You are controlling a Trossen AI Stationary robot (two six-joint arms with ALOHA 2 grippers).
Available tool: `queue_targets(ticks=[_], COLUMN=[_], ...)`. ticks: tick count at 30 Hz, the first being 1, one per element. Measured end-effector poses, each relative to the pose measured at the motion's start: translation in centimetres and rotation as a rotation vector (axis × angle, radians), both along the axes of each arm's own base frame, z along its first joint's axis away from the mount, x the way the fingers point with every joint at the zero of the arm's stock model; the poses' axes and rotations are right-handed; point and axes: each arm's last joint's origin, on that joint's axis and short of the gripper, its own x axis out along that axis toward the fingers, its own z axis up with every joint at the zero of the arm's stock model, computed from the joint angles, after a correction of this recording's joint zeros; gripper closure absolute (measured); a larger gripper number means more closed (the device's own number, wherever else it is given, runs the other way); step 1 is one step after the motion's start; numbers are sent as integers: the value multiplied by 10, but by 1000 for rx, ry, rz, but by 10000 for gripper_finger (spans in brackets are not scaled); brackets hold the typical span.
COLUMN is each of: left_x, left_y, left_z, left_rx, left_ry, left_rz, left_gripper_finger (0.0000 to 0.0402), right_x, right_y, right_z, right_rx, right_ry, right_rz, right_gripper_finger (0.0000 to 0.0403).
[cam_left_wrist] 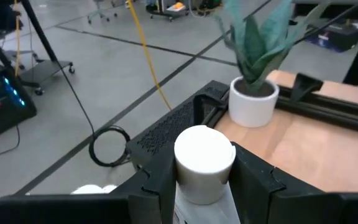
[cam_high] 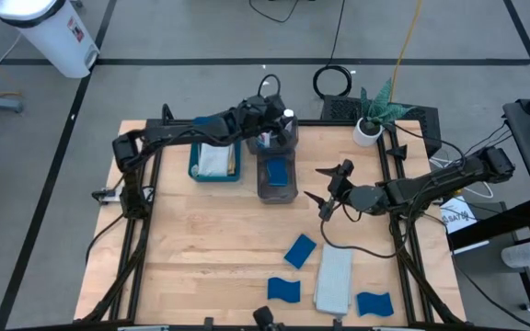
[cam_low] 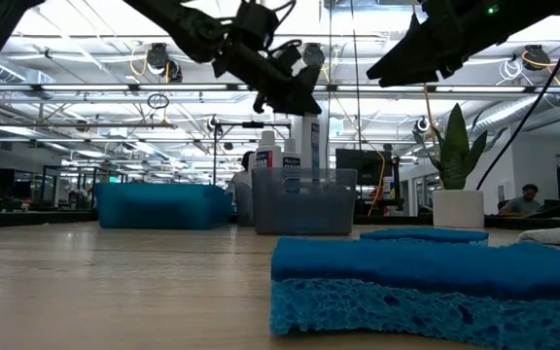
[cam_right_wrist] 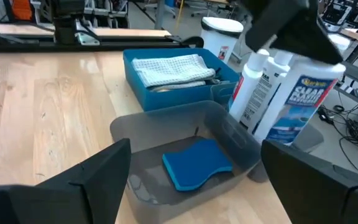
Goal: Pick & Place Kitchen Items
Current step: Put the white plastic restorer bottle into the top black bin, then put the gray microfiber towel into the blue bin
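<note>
Presently I record the white bottle (cam_left_wrist: 204, 163) clamped between the fingers of the left gripper (cam_high: 282, 119), held upright above the far grey bin (cam_right_wrist: 241, 146); in the right wrist view its blue-and-white label (cam_right_wrist: 306, 99) is legible and a second white bottle (cam_right_wrist: 251, 87) stands just beside it in that same bin. I cannot tell whether the held bottle touches the bin floor. Inside a separate, nearer grey bin, one blue sponge (cam_right_wrist: 196, 163) lies flat. Next to the bins stands the blue tray (cam_high: 194, 171), holding a folded light cloth (cam_right_wrist: 169, 70). On the near part of the table (cam_high: 210, 248) I note three more blue sponges, one (cam_high: 299, 250) just beside a folded light grey cloth (cam_high: 333, 280), one (cam_high: 283, 291) near the table's front edge, and one (cam_high: 374, 303) on the cloth's other side. My right gripper (cam_high: 326, 193) hangs over the table to the right of the bins, its fingers spread apart and holding nothing. A potted plant (cam_high: 373, 118) stands at the far right corner.
</note>
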Motion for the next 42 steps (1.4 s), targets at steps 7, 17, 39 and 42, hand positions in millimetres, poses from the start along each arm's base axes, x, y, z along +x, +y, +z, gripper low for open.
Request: queue_targets(ticks=[7, 17, 39, 42], left_x=[5, 8, -7, -17], left_y=[13, 16, 6, -2], left_z=[-26, -38, -6, 13], left_rx=[-55, -81, -77, -75], left_ry=[22, 33, 52, 54], left_rz=[33, 30, 23, 16], left_gripper_finger=[284, 284, 89, 76], right_x=[0, -1, -1, -1], right_y=[0, 0, 0, 0], right_z=[-1, -2, -2, -2], right_rx=[-3, -10, -10, -10], right_ry=[11, 20, 23, 24], right_rz=[0, -2, 0, 0], right_gripper_finger=[71, 71, 71, 71])
